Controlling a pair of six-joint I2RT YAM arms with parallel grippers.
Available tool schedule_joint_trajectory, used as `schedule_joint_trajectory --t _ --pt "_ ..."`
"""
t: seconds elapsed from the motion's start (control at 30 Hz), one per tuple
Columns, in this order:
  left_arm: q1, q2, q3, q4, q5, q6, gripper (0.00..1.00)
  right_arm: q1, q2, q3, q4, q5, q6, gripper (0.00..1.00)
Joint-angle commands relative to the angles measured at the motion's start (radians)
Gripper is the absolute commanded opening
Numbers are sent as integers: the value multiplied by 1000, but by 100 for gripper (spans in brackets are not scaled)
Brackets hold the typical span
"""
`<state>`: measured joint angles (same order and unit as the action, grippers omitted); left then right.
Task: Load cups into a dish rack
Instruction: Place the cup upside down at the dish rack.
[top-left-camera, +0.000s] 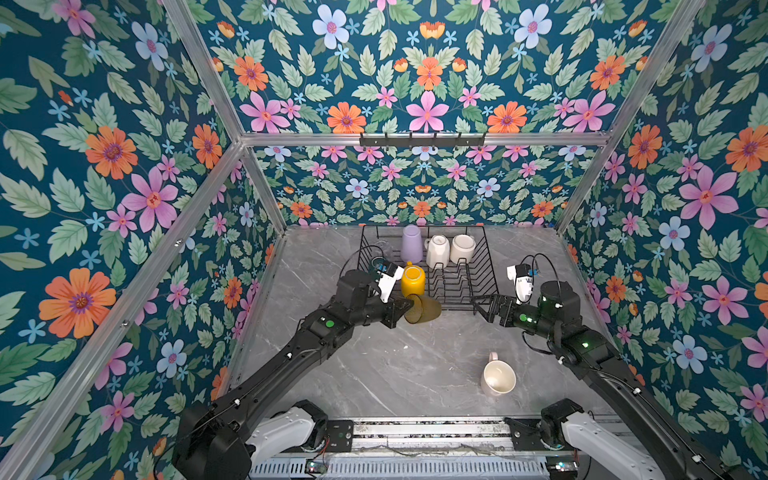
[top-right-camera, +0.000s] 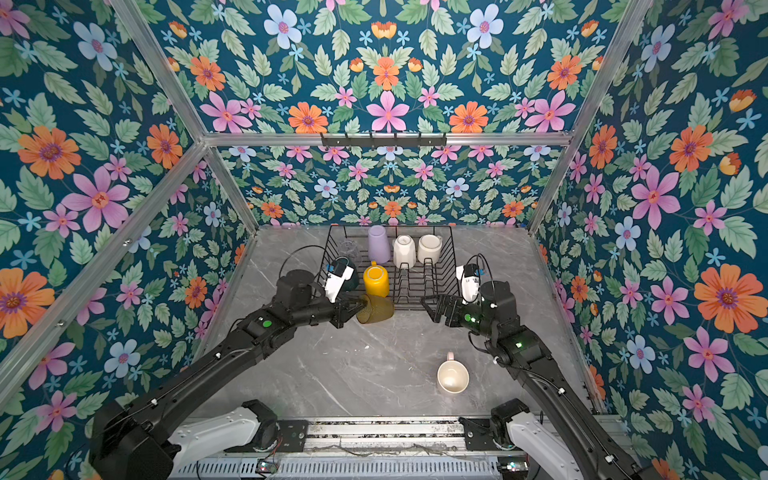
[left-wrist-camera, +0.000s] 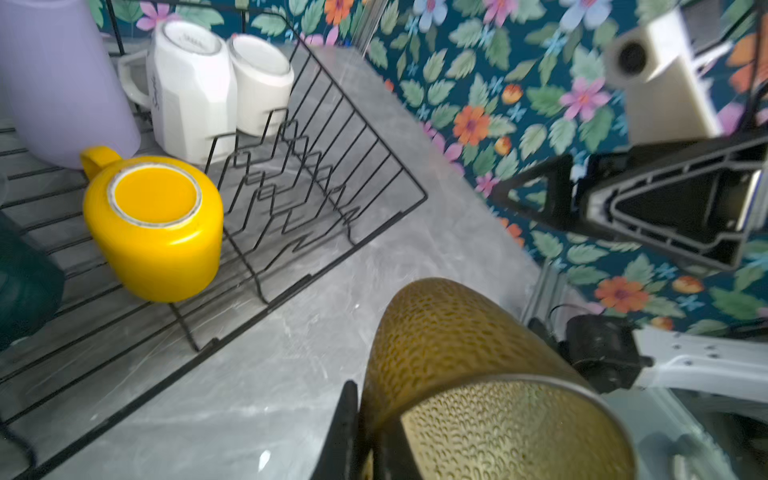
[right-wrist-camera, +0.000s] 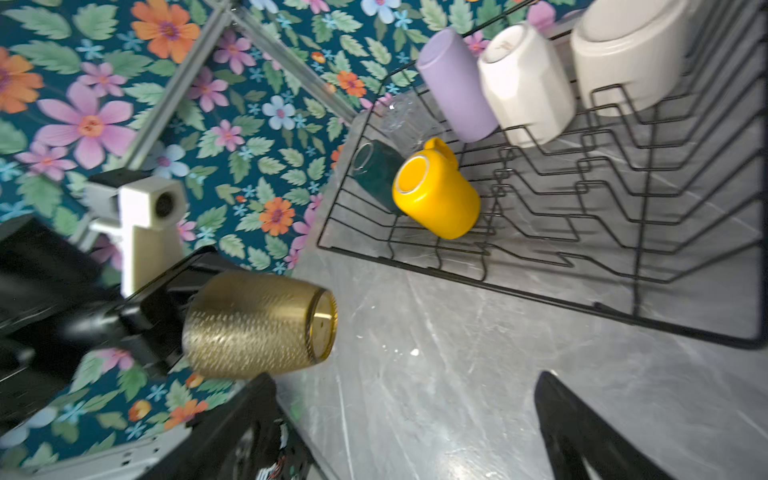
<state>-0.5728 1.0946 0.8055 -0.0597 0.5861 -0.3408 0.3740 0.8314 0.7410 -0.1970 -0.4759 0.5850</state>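
Note:
My left gripper (top-left-camera: 409, 309) is shut on the rim of the olive-brown glass (top-left-camera: 424, 309), one finger inside and one outside. The glass (left-wrist-camera: 457, 353) hangs on its side just in front of the dish rack (top-left-camera: 493, 276). In the rack stand, upside down, a lilac tumbler (top-left-camera: 411, 244), two white mugs (top-left-camera: 437, 251) (top-left-camera: 462, 248) and a yellow mug (top-left-camera: 412, 280). A dark green mug (right-wrist-camera: 376, 174) and a clear glass (right-wrist-camera: 401, 118) sit at its left end. A pale pink mug (top-left-camera: 497, 376) stands upright on the table. My right gripper (top-left-camera: 482, 305) is open and empty at the rack's front right corner.
The rack's divider prongs (left-wrist-camera: 291, 183) to the right of the yellow mug hold nothing. Grey marble table (top-left-camera: 374, 374) stretches between the rack and the front rail (top-left-camera: 428, 432). Floral walls close the left, right and back sides.

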Motion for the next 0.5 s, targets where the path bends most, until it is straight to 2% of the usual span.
schedule_joint_trajectory --t 0.0,0.07,0.2,0.3,0.47 --pt "68 -16 -68 343 306 -166 0 6 0 0 159 -144 58 96" --pt "86 -16 -93 430 350 -212 0 15 3 -4 209 -169 82 96" --pt "91 -7 -101 485 416 -238 0 47 29 5 247 -172 85 96" --pt "97 -1 -137 639 475 -331 0 70 74 14 298 -201 92 96" --pt "108 19 -149 702 507 -381 0 111 138 36 398 -261 115 96"
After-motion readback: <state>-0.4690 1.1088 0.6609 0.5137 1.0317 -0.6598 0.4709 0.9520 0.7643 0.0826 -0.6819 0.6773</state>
